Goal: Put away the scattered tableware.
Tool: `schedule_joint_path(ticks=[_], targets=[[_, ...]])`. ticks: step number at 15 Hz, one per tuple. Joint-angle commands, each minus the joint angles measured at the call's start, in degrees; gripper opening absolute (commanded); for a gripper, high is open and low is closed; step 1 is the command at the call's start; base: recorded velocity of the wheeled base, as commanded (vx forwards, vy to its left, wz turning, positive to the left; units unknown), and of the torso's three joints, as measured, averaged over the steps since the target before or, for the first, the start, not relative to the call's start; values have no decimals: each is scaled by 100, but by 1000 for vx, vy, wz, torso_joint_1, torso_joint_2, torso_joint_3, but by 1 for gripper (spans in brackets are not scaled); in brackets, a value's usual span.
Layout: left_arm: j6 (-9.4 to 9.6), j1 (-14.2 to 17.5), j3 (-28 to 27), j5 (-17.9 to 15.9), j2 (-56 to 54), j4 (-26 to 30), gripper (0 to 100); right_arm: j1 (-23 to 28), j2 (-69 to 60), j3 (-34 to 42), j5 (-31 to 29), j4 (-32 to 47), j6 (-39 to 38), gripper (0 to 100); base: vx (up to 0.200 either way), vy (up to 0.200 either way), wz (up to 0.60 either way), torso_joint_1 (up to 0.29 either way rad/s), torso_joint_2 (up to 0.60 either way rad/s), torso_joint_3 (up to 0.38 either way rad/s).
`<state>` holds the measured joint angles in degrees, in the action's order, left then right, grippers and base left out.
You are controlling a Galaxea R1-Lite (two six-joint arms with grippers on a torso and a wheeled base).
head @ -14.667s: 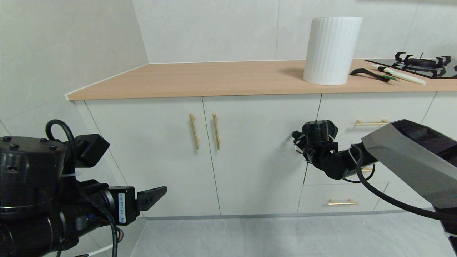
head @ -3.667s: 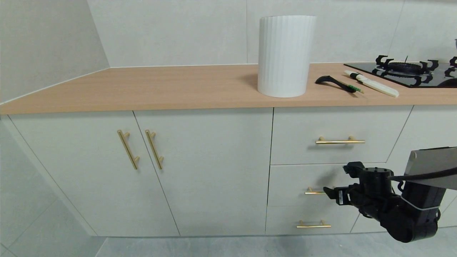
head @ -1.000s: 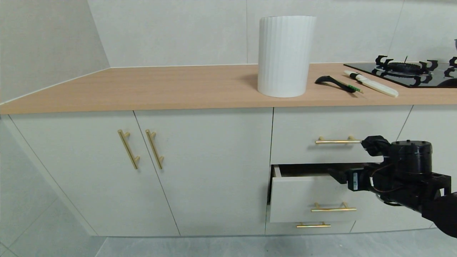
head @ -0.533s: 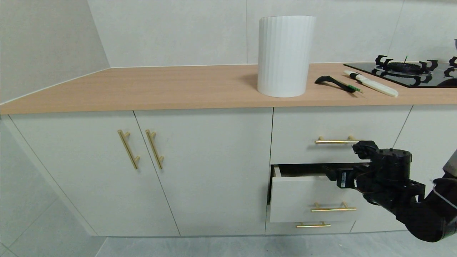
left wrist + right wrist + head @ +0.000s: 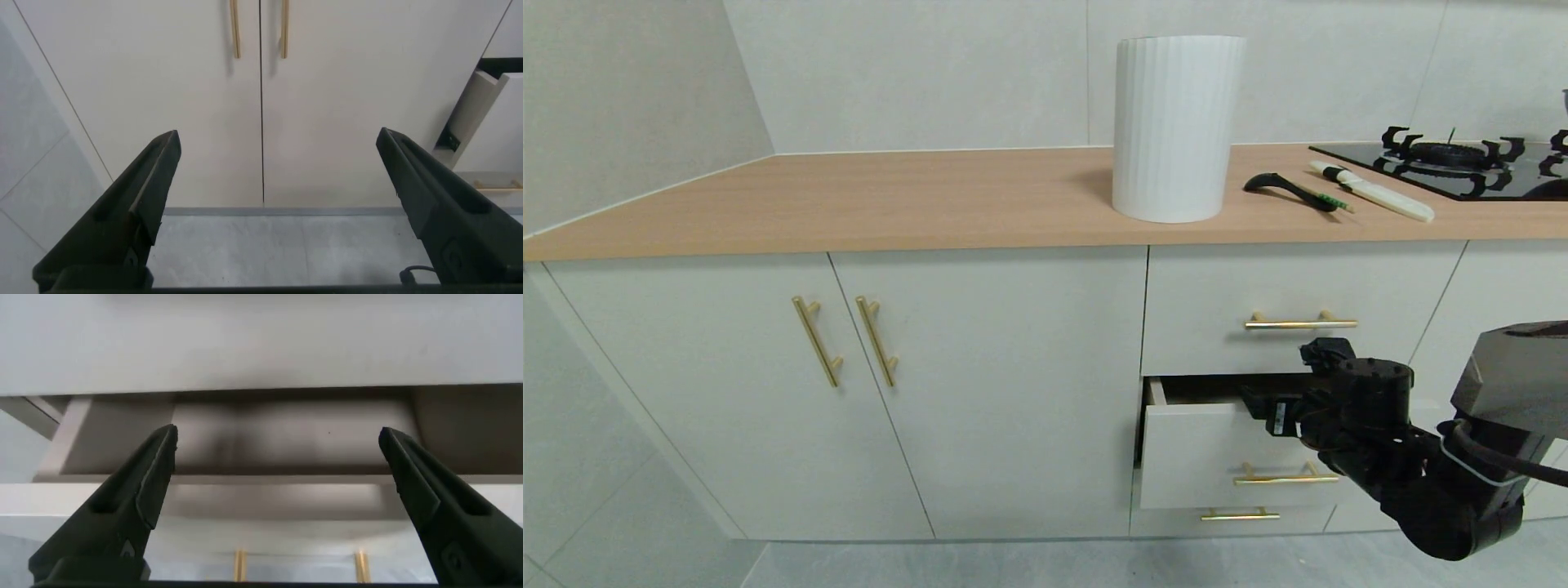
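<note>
Three utensils on wood counter (image 5: 890,196), right end by front edge: curved black spoon (image 5: 1278,184), thin green-banded stick (image 5: 1327,200), long white knife (image 5: 1380,196) | one ribbed white cylinder (image 5: 1176,122) just beside them | middle drawer (image 5: 1217,441) of three open, right end effector (image 5: 278,449) spread at its opening | left end effector (image 5: 278,155) spread, facing two cupboard doors (image 5: 343,106)

The middle drawer (image 5: 1217,445), shut a few seconds ago, now stands pulled partly out of the cabinet front. The right gripper (image 5: 276,434), off that drawer's handle (image 5: 1286,479) and down from beside the top drawer's handle (image 5: 1300,324), now hangs lower and farther left, at the open drawer's upper edge.
</note>
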<state>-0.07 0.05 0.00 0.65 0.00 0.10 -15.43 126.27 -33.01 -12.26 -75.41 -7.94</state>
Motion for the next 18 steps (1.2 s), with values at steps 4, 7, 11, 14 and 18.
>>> schedule_joint_path(ticks=[4, 7, 11, 14, 18], targets=[[-1, 4, 0, 6, 9, -1, 100, -12, 126, 40, 5, 53, 3, 100, 0, 0, 0, 0, 0, 0], [-1, 4, 0, 6, 9, -1, 100, -4, -6, 40, 13, 413, 3, 100, 0, 0, 0, 0, 0, 0], [-1, 4, 0, 6, 9, -1, 100, -4, -243, 58, 13, 826, -6, 100, 0, 0, 0, 0, 0, 0], [-1, 4, 0, 6, 9, -1, 100, -4, -498, 84, 22, 1222, -6, 100, 0, 0, 0, 0, 0, 0], [-1, 4, 0, 6, 9, -1, 100, -91, -964, 111, 128, 2101, -59, 100, 0, 0, 0, 0, 0, 0]])
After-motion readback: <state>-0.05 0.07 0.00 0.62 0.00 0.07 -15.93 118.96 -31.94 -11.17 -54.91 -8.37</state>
